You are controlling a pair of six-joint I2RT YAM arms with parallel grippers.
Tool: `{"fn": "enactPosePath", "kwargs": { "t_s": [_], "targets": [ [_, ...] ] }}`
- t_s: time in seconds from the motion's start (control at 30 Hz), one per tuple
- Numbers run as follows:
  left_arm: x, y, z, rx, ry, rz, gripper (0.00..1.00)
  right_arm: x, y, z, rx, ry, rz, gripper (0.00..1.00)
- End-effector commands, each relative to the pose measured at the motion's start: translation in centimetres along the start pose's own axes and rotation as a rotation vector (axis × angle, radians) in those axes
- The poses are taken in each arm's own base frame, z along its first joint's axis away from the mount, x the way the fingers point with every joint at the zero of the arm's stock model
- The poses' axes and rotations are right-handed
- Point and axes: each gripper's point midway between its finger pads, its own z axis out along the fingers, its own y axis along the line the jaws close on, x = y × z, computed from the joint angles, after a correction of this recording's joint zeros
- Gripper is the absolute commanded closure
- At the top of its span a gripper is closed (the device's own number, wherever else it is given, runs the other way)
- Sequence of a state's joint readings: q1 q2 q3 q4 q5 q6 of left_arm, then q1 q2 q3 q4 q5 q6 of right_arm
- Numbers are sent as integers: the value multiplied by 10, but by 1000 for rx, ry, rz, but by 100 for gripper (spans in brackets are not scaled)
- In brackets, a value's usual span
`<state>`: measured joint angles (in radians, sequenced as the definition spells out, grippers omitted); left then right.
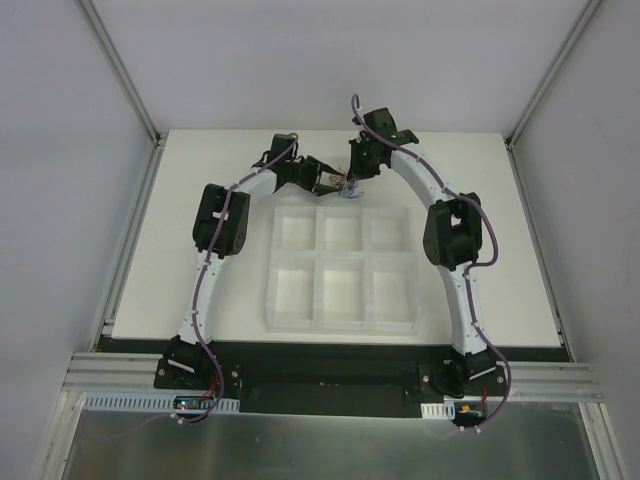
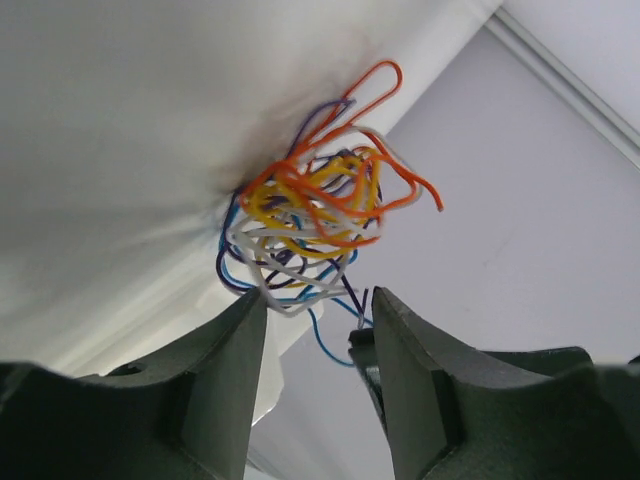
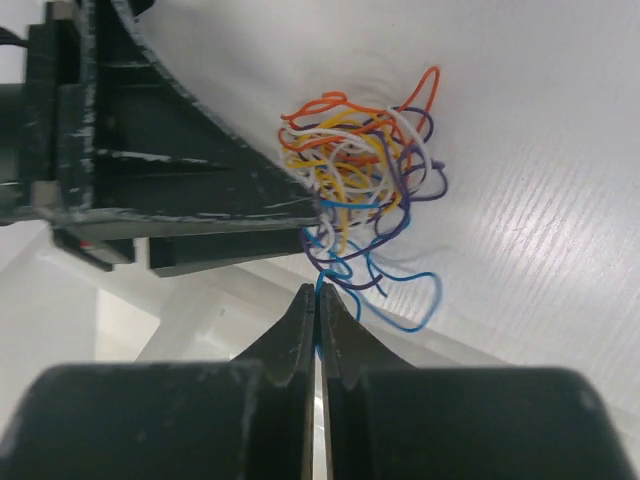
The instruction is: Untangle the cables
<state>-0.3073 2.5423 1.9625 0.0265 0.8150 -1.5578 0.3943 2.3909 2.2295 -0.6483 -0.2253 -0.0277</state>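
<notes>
The cables [image 1: 348, 188] are a small tangle of thin orange, yellow, white, blue and purple wires at the far middle of the table, just beyond the tray. In the left wrist view the cables [image 2: 315, 225] hang just past my left gripper [image 2: 318, 305], which is open with a white loop touching its left fingertip. My right gripper [image 3: 317, 295] is shut on a blue wire [image 3: 322, 285] at the tangle's lower edge, below the cables [image 3: 360, 175]. In the top view the left gripper [image 1: 333, 184] and right gripper [image 1: 358, 180] meet at the tangle from either side.
A white tray [image 1: 341, 253] with six compartments lies on the white table board [image 1: 500, 240] between the two arms. The left gripper's dark body [image 3: 180, 180] fills the upper left of the right wrist view. Grey walls enclose the table.
</notes>
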Motion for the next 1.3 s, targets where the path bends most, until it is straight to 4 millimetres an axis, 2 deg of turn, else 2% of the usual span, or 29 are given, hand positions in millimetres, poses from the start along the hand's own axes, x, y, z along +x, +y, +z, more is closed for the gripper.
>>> {"fn": "enactPosePath", "kwargs": {
  "t_s": [0.0, 0.17, 0.27, 0.4, 0.6, 0.73, 0.83, 0.93, 0.97, 1.03, 1.07, 1.13, 1.27],
  "targets": [
    [8, -15, 21, 19, 1, -16, 53, -31, 31, -59, -68, -100, -5, 99],
    [-10, -16, 34, 31, -42, -42, 54, -44, 48, -93, -106, -130, 46, 99],
    [-16, -17, 37, 38, -65, -31, 57, -66, 63, -127, -158, -199, 102, 99],
    [-20, -16, 38, 38, -96, -7, 67, -92, 89, -174, -256, -286, 148, 99],
    [-23, -26, 32, 56, -130, 42, 85, -132, 114, -256, -387, -456, 210, 99],
    [-34, -32, 22, 71, -169, 65, 93, -158, 126, -328, -477, -617, 249, 99],
    [-48, -35, 12, 78, -202, 70, 99, -166, 132, -379, -512, -731, 249, 99],
    [-70, -42, -12, 97, -252, 75, 100, -161, 134, -414, -518, -790, 231, 99],
    [-75, -43, -21, 99, -272, 79, 100, -156, 136, -422, -517, -794, 213, 99],
    [-92, -52, -52, 116, -332, 103, 100, -140, 134, -427, -490, -771, 189, 99],
    [-97, -57, -67, 125, -359, 121, 100, -132, 132, -427, -474, -759, 173, 100],
    [-107, -55, -93, 114, -397, 117, 100, -113, 126, -426, -429, -734, 139, 99],
    [-111, -46, -134, 89, -425, 134, 100, -68, 97, -401, -289, -637, 117, 99]
  ]
}}
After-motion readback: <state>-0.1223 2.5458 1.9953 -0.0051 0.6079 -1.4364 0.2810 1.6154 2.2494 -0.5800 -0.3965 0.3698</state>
